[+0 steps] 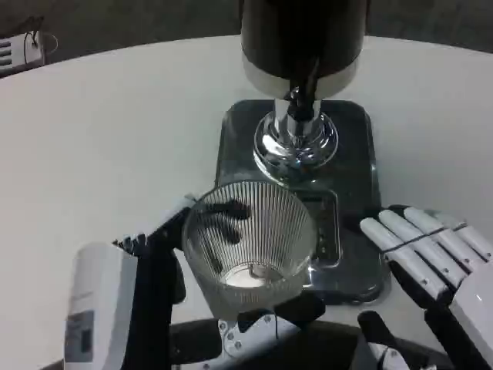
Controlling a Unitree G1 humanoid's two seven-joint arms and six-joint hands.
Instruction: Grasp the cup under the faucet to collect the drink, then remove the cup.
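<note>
Your left hand [166, 258] grips the cup [248, 243], short of the faucet [302, 96]; right hand [431, 258] open; filling remains.

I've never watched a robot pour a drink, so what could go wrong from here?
The left hand holds the ribbed glass cup in front of the faucet, not under it, so any drink released now would likely hit the dark tray. The glass might also slip. The right hand waits close by and could bump it.

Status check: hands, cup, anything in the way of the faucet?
Left hand grips cup, upright. Right hand open, beside the dispenser base. Faucet beyond cup; path clear.
</note>
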